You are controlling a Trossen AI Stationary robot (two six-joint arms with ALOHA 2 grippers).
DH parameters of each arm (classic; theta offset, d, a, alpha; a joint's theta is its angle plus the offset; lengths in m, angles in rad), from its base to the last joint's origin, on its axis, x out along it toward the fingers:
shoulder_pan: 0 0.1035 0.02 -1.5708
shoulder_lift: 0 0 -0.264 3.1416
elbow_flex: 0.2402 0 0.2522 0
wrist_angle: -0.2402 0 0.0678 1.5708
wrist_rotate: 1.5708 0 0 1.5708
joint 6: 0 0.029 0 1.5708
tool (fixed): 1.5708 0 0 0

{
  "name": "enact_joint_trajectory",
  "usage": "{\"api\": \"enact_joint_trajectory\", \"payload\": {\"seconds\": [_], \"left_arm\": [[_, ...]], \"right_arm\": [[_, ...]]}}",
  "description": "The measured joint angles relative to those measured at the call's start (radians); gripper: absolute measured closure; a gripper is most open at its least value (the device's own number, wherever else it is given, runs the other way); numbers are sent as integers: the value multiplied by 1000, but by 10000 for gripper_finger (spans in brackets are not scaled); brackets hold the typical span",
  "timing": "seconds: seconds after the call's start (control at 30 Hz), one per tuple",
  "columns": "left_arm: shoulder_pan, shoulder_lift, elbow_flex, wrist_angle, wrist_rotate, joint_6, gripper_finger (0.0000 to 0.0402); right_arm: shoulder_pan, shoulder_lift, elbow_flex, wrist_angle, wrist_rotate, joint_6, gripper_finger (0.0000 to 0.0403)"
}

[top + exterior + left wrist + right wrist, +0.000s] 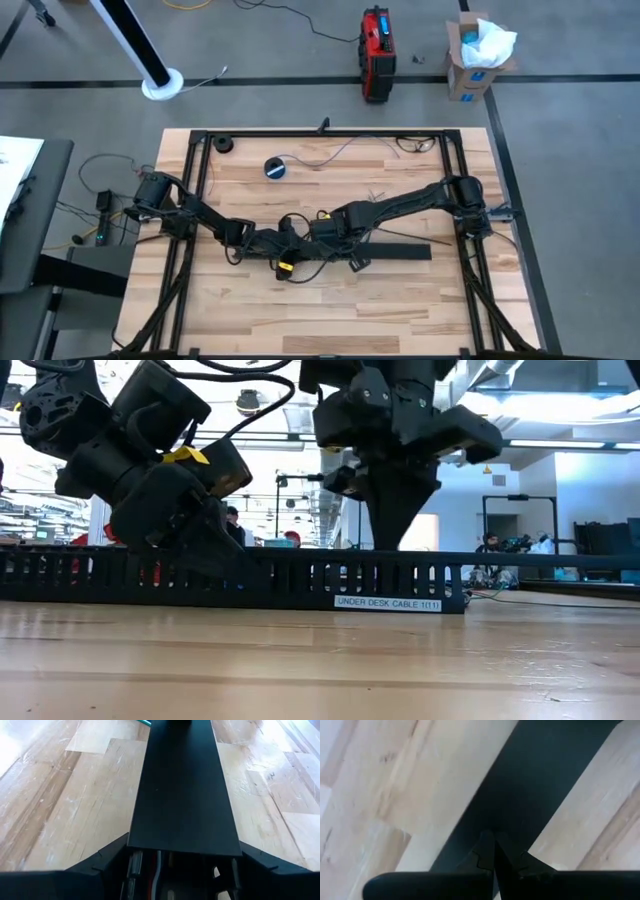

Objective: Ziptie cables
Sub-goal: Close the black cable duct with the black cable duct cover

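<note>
Your right pincer [492, 862] has its fingers pressed together into a narrow point, and that point sits on or just above the flat top of the long black cable tray [385, 250]; whether anything thin is nipped between the tips, you cannot tell. In the low view it comes down onto the tray's upper edge near the tray's white label [388, 602]. Your left pincer [182, 870] is spread wide, one finger to each side of the tray's end, straddling it; the left wrist view does not show whether the fingers press the walls.

So both arms are busy with the tray at the middle of the table [330, 310], not with the wires. One thin dark cable lies right beside the tray, along its far side, another runs from the blue tape roll toward the table's far edge, and neither pincer touches them.

My reading is that you are early in the job: this looks like handling or steadying the tray, and no gathering or tying has started. No zip tie can be made out in any view.

The next move calls for you to free at least one arm from the tray, lift clear of its slotted wall, and reach for the wires. They are thin and limp, so come down low and pinch close to the wood.
</note>
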Motion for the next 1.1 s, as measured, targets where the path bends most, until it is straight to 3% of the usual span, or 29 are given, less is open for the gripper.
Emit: {"api": "enact_joint_trajectory", "payload": {"seconds": [0.37, 0.53, 0.73, 1.1], "left_arm": [[0, 0, 0, 0, 0, 7, 157], [1, 0, 0, 4, -6, 69, 157], [1, 0, 0, 1, -42, -23, 157], [-6, -82, 0, -135, 73, -177, 132]], "right_arm": [[-23, 8, -47, 338, -33, 33, 403], [-33, 9, -47, 330, -39, 57, 403], [-36, 8, -46, 316, -34, 57, 403], [-26, 72, -39, 309, -68, 49, 403]]}}
